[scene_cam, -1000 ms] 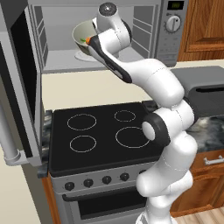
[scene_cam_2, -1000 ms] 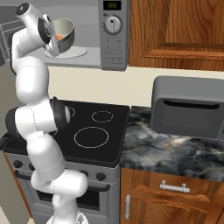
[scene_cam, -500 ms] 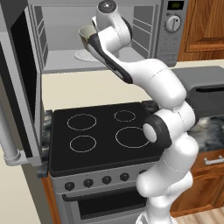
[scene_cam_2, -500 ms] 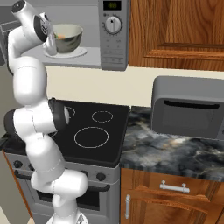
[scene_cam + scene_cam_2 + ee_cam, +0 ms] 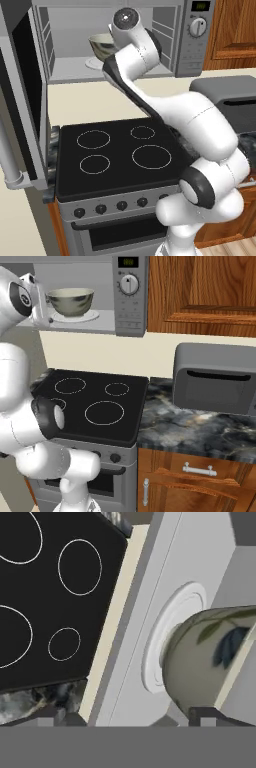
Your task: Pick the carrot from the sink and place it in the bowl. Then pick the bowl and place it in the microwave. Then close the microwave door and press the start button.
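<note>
- The white arm's end effector [image 5: 41, 303] sits at the left of the microwave opening; in the right base view its pale hand block stands just beside the bowl's left wall.
- In the hand view two dark fingertips show at the bottom, the right one just below the bowl's outside wall; the fingers look spread apart with nothing clamped between them, so the end effector is released and empty.
- Whether a finger touches the bowl's wall I cannot tell.
- The wide round pale grey-green bowl with a mottled glossy outside [image 5: 70, 301] stands upright on the white round turntable plate [image 5: 89, 317] inside the large grey-silver microwave [image 5: 130, 311].
- In the left base view the bowl [image 5: 101, 46] is partly hidden behind the arm's upper joint, with the plate's rim [image 5: 91, 63] showing beneath it.
- In the hand view the bowl [image 5: 200, 662] lies close, above the right fingertip, resting on the plate [image 5: 172, 622].
- The inside of the bowl is not visible, so the carrot cannot be made out.
- The microwave door with silver-grey frame and dark window [image 5: 27, 105] stands swung wide open at the left.
- Below the microwave is a black glass cooktop with four white ring burners [image 5: 117, 152].
- To the right, on the black-and-white marbled stone surface [image 5: 195, 428], stands a grey bread-box-like container [image 5: 216, 386].
</note>
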Robot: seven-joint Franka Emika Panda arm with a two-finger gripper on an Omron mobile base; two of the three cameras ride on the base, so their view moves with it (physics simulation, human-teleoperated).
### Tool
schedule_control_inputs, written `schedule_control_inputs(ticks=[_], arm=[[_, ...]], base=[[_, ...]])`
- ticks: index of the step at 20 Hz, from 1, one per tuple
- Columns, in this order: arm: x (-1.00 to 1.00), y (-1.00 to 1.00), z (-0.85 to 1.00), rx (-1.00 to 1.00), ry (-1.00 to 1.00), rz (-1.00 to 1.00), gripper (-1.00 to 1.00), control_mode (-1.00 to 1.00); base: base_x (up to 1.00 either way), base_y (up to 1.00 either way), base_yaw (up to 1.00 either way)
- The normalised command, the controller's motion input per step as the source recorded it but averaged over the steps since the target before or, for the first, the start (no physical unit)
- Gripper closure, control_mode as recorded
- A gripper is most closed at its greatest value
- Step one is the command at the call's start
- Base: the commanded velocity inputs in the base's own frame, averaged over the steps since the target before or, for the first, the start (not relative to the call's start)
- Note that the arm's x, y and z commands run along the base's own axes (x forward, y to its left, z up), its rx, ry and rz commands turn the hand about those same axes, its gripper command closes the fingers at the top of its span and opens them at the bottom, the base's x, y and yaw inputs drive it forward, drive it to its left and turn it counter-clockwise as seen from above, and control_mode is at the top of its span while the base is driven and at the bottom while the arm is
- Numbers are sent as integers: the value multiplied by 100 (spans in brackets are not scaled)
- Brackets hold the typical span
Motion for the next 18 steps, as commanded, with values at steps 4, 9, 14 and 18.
schedule_control_inputs(ticks=[4, 9, 14, 18], arm=[[-100, -35, -52, 12, 0, -4, -100, -100], [-100, -27, -55, 12, 2, -4, -100, -100], [-100, 3, -67, 3, 2, -1, -100, -100], [-100, 16, -61, 0, 0, 0, -100, -100]], base=[[0, 0, 0], [0, 0, 0], [0, 0, 0], [0, 0, 0]])
